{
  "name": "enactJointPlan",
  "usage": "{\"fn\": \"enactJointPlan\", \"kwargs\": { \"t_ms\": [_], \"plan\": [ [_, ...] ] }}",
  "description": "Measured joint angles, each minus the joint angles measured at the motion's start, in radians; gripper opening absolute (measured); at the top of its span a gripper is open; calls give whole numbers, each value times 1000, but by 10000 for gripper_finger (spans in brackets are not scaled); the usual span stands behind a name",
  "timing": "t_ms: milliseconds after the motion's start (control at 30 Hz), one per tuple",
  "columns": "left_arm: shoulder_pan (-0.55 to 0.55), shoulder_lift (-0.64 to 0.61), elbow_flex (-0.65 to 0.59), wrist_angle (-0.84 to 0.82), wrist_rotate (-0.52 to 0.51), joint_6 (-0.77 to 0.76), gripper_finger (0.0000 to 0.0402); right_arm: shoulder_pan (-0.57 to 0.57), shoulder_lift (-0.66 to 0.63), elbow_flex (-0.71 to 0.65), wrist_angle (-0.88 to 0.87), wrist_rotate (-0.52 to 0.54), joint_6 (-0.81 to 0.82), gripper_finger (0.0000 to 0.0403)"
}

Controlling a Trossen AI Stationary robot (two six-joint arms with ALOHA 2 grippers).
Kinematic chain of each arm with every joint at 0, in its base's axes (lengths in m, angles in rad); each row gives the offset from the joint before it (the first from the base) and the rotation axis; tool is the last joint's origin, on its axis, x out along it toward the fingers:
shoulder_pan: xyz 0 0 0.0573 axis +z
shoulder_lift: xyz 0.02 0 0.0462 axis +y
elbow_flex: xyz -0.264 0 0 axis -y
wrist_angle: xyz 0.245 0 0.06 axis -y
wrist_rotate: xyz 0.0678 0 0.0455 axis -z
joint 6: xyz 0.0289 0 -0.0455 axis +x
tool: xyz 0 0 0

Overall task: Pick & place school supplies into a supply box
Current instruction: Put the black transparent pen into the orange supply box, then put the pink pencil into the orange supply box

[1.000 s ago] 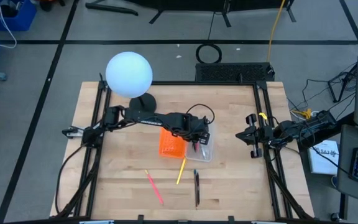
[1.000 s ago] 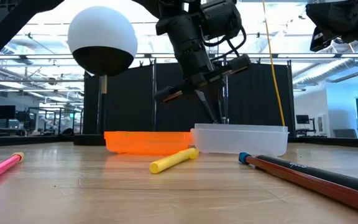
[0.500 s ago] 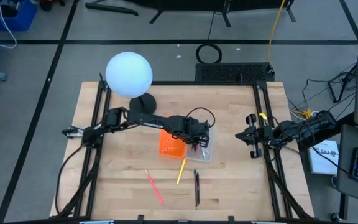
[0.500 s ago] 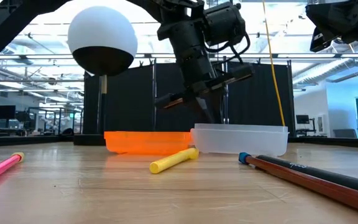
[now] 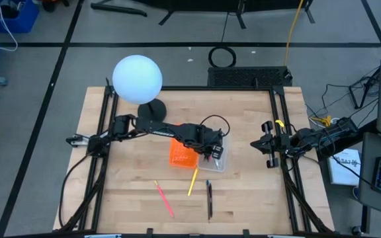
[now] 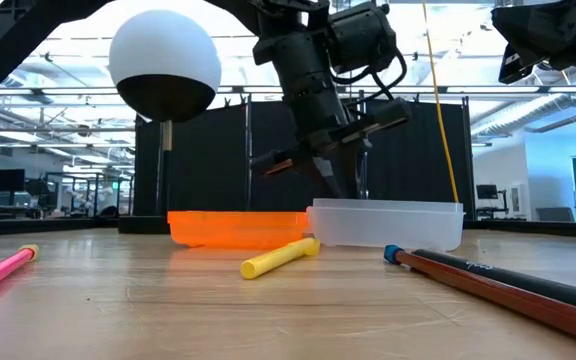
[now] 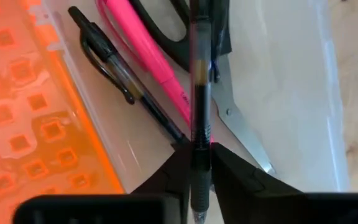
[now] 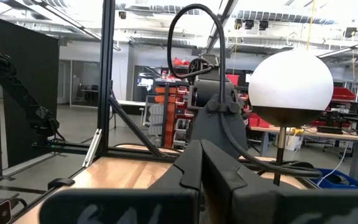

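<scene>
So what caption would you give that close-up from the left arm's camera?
Left claw holds a black pen above the clear supply box, where a pink pen, another black pen and scissors lie.

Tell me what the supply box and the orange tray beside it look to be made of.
The supply box looks like clear, frosted plastic. The orange tray seems glossy translucent plastic, perforated with square holes. The left end effector holds a black pen above the box.

Grey floor [image 5: 38,79], black curtain [image 6: 208,160], bright ceiling lights [image 6: 58,60].
</scene>
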Motion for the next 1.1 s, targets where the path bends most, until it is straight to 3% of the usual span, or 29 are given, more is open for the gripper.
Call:
{"fn": "enactJointPlan", "kwargs": {
  "t_ms": [300, 600, 733, 867, 967, 1100],
  "plan": [
    [-5, -4, 0, 11, 34, 16, 152, 0, 0, 0, 0, 0, 0, 0],
    [-32, -143, 28, 29, -33, 191, 157, 0, 0, 0, -8, -3, -1, 0],
    [-88, -251, 32, -18, -75, 277, 127, 0, 0, 0, -10, -4, -1, 0],
    [-207, -340, 35, -254, -173, 377, 61, 0, 0, 0, -23, -4, 0, 0],
    [-307, -368, 32, -482, -296, 192, 12, 0, 0, 0, -40, -4, 0, 0],
    [-438, -411, 33, -722, -554, -96, 9, 0, 1, 0, -62, -4, 2, 0]
  ]
}}
